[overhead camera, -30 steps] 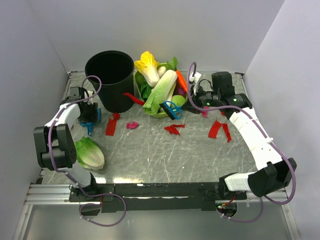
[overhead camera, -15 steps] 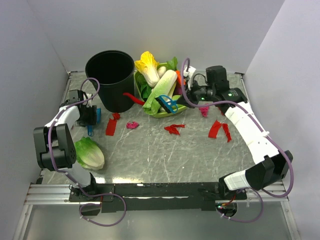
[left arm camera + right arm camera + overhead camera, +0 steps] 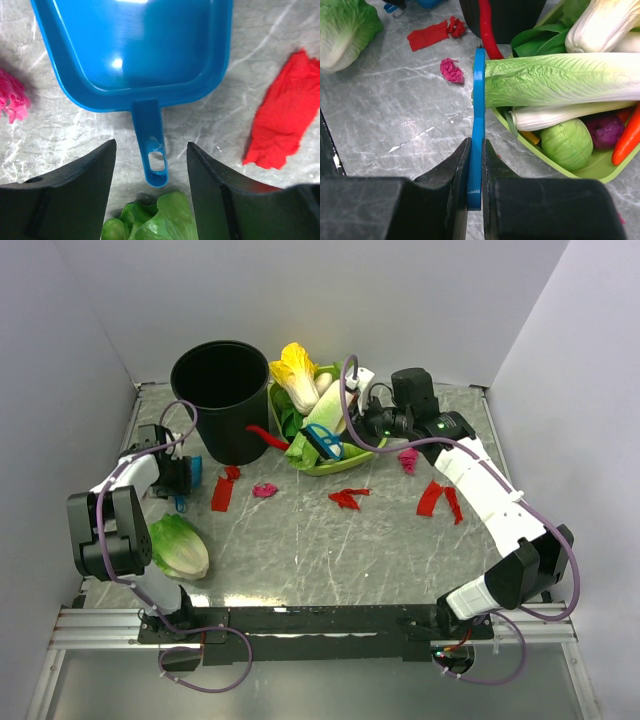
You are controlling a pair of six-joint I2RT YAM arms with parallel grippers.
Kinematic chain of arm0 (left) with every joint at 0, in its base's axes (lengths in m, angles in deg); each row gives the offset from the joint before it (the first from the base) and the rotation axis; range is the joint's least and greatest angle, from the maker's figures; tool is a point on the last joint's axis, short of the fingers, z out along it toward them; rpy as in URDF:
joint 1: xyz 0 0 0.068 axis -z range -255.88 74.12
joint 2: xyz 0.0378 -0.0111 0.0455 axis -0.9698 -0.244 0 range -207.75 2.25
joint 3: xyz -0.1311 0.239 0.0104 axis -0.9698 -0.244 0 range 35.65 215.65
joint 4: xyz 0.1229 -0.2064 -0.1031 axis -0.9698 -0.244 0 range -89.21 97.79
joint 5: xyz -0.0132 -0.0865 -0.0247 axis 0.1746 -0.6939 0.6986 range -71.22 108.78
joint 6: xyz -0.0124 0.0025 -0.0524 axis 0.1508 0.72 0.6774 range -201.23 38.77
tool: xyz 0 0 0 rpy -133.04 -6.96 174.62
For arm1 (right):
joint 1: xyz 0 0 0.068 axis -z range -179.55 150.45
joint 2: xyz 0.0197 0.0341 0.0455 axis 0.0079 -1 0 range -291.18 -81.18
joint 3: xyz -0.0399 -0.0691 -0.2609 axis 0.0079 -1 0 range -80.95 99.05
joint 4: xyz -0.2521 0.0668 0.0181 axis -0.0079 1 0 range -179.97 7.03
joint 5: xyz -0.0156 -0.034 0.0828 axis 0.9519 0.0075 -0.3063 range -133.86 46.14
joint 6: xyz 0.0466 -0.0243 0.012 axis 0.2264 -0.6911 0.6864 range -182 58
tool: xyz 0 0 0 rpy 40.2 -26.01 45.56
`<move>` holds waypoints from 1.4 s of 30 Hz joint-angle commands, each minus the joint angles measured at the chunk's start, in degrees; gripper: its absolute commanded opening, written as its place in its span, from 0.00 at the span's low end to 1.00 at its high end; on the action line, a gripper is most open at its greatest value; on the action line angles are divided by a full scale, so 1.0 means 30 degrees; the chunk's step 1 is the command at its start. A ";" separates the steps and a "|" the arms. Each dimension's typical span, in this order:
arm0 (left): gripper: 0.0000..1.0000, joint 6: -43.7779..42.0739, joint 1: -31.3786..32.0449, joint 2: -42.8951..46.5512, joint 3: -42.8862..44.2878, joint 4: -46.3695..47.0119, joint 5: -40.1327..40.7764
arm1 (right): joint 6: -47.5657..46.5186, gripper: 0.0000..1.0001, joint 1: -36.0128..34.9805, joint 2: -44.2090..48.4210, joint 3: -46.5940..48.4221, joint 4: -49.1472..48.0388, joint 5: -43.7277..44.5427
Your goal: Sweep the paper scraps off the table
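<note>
Tool pick-up stage by the look of it, no sweeping yet. Clamped in right gripper: flat blue plastic brush, above green vegetable tray. Left gripper spread apart astride handle of blue plastic dustpan, not gripping. Red and magenta torn paper scraps scattered across grey-green marbled desk. Next: close on dustpan handle, lower brush behind scraps.

The surface is grey-green, veined with white like marble. The paper scraps are bright red strips and magenta-pink wads. The dustpan is glossy sky blue. The lettuce head shades from pale to deep green. The bucket is plain black. The tray is lime green, with green, white, yellow, purple and orange vegetables. The brush is blue. The left gripper and the right gripper are both matte black.
</note>
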 commanded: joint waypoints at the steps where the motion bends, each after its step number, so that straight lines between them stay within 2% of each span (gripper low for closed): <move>1: 0.63 0.0379 -0.0131 -0.0680 0.0059 0.0315 0.0795 | 0.0116 0.00 -0.0327 0.0463 0.0465 -0.0538 0.0239; 7: 0.58 0.0291 -0.0249 -0.0915 -0.0762 0.0666 -0.0551 | -0.0235 0.00 -0.0415 0.1107 -0.0179 -0.0655 0.0883; 11: 0.53 0.0407 -0.0278 -0.1821 -0.0151 0.0405 -0.0669 | -0.0178 0.00 -0.0386 0.1372 -0.0794 -0.0831 0.1030; 15: 0.44 0.0408 -0.0278 -0.1883 -0.0060 0.0521 -0.0962 | -0.0177 0.00 -0.0386 0.1373 -0.0884 -0.1035 0.1001; 29: 0.20 -0.0412 -0.0395 0.1192 -0.1524 0.0169 -0.0640 | -0.0177 0.00 -0.0386 0.0758 -0.0649 -0.1241 0.0562; 37: 0.16 -0.0325 -0.0395 0.1018 -0.1232 0.0286 -0.0874 | -0.0001 0.00 -0.0414 0.0493 -0.0328 -0.1212 0.0210; 42: 0.06 -0.0354 -0.0395 0.1046 -0.0997 0.0023 -0.1196 | -0.0235 0.00 -0.0415 0.0815 -0.0385 -0.1037 0.0532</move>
